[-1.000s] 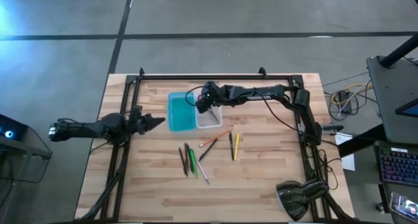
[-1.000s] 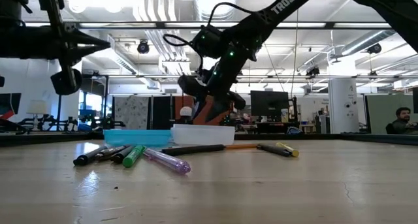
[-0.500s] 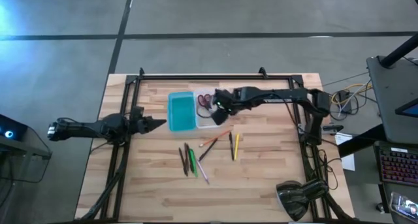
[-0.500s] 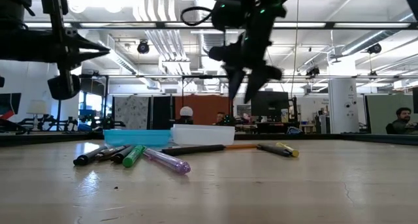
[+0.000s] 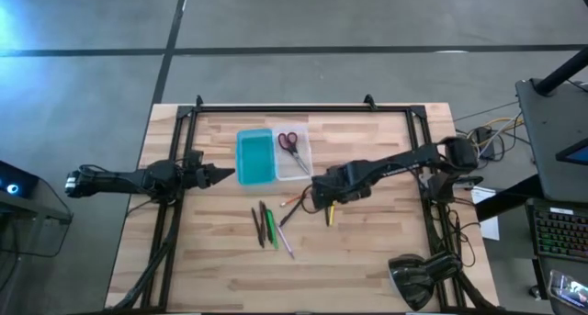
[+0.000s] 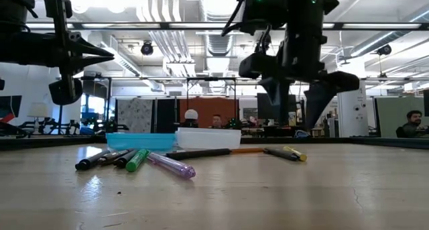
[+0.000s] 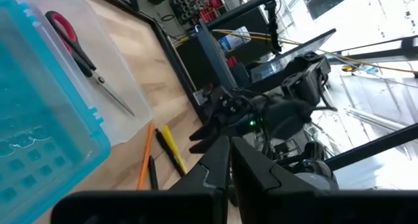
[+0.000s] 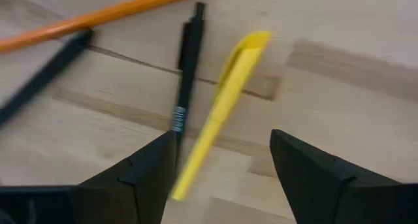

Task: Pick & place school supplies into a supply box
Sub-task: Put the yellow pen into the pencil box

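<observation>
The supply box lies open at the table's far middle, teal lid half [image 5: 256, 157] beside clear tray half [image 5: 299, 166]. Red-handled scissors [image 5: 289, 140] lie flat in the tray. My right gripper [image 5: 325, 199] hangs open, pointing down, its fingers on either side of a yellow pen [image 8: 219, 113] without touching it. A black pen [image 8: 186, 74] and an orange pencil [image 8: 98, 15] lie next to the yellow pen. More pens [image 5: 267, 227] lie nearer the front. My left gripper [image 5: 220, 174] waits shut and level, left of the box.
A black frame rail [image 5: 303, 108] runs round the table top. In the low view the pens [image 6: 137, 159] lie in front of the box [image 6: 175, 139]. Bare wood [image 5: 367, 260] lies toward the near right. A person [image 6: 413, 123] sits far behind the table.
My right gripper has swung from over the clear tray toward the table's near edge and a little right, coming to hang over the yellow pen, and has turned from a slant to pointing straight down. The scissors, covered by it before, now show lying in the tray.
</observation>
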`<state>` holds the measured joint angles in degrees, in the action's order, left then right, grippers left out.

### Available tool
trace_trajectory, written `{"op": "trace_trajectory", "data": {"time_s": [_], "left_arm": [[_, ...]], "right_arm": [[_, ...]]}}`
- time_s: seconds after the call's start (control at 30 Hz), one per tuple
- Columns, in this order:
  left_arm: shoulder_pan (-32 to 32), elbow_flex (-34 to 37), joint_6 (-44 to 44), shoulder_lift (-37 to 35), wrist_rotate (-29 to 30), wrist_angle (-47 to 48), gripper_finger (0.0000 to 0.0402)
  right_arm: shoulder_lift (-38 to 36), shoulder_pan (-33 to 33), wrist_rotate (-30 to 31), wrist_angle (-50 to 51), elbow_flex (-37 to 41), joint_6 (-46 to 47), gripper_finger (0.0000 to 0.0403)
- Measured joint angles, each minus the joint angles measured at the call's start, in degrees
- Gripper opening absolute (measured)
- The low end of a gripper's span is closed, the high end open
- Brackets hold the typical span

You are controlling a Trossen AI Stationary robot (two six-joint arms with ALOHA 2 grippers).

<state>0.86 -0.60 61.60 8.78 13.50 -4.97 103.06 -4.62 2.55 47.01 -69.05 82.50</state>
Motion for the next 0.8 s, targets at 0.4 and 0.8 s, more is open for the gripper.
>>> {"op": "trace_trajectory", "data": {"time_s": [0.4, 0.8], "left_arm": [[0.00, 0.00, 0.00, 0.08, -0.15, 0.91, 0.0000], [0.00, 0.00, -0.09, 0.34, -0.15, 1.70, 0.0000]], "right_arm": [[3.85, -0.50, 5.38, -2.43, 1.94, 8.64, 0.0251], [3.55, -0.48, 5.63, -5.76, 5.85, 12.35, 0.0200]]}}
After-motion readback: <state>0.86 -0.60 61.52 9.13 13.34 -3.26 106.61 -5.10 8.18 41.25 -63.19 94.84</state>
